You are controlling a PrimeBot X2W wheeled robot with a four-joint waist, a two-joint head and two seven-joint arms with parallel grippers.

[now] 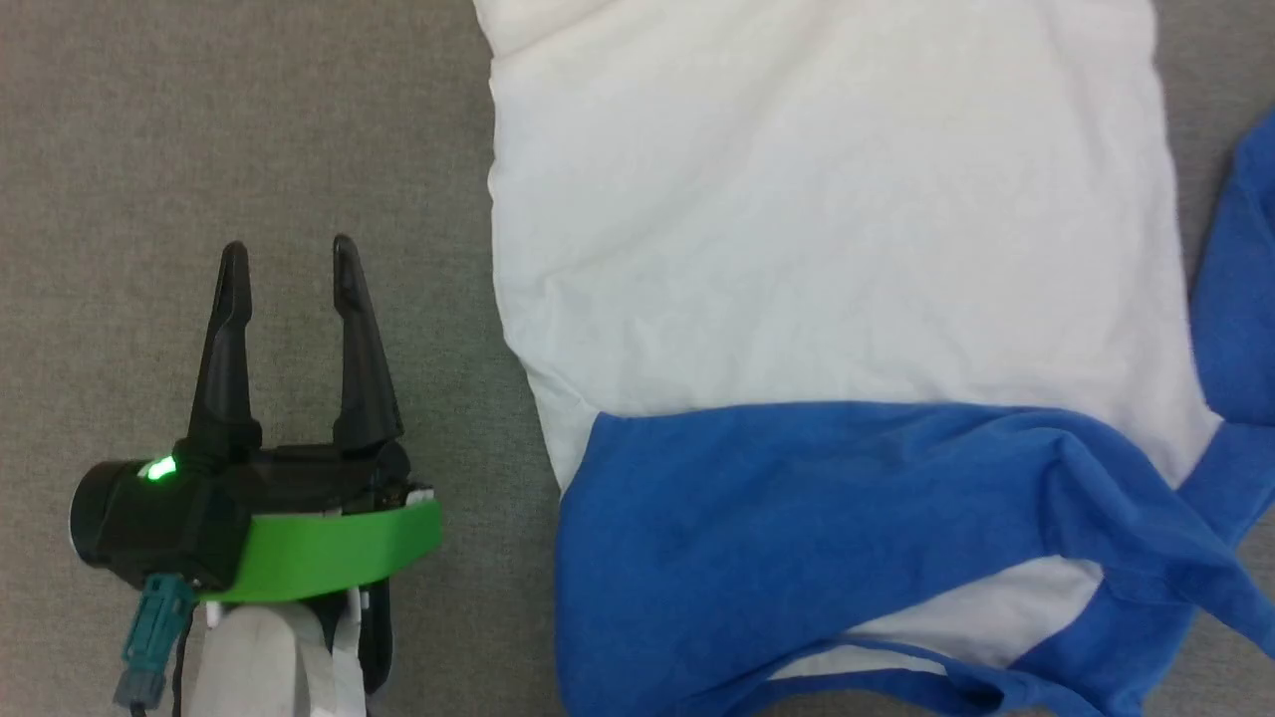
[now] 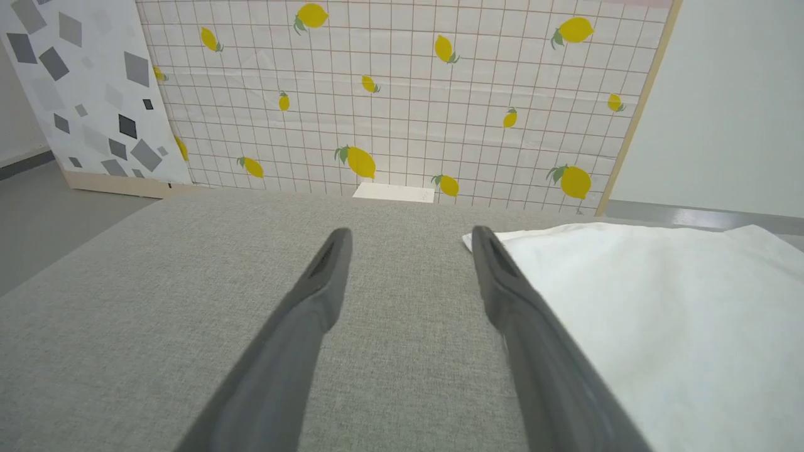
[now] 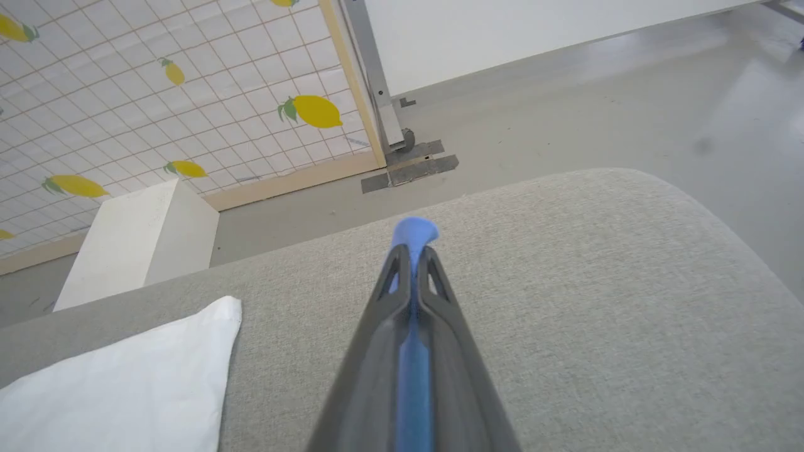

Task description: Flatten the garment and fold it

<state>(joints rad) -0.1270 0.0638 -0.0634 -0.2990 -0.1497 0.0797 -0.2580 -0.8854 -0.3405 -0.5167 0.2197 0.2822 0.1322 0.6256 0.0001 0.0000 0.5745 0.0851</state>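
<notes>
Closest to the lens, the right gripper (image 3: 414,254) has its two dark fingers pressed together on a strip of blue cloth (image 3: 414,229), with a little tuft poking out past the tips. It is a firm pinch, taken over the bare grey upholstered top (image 3: 597,282), off to the side of the white body. My guess is that this is the end of a long sleeve, caught there so it can be drawn outward and the bunching undone.

The jersey shirt (image 1: 827,249) lies on that grey top in front of the robot. Its white body spreads away from the robot, and its blue shoulders (image 1: 747,518) and neck trim are at the near edge. A blue sleeve (image 1: 1146,518) is slumped across the right shoulder. The shirt is creased and not yet square, so flattening looks like the step in hand, though the left sleeve is already folded in across the chest.

The left gripper (image 1: 289,254) sits with its fingers spread wide and empty, just beside the shirt's left edge without touching it — well placed to pin or take that side when needed.
</notes>
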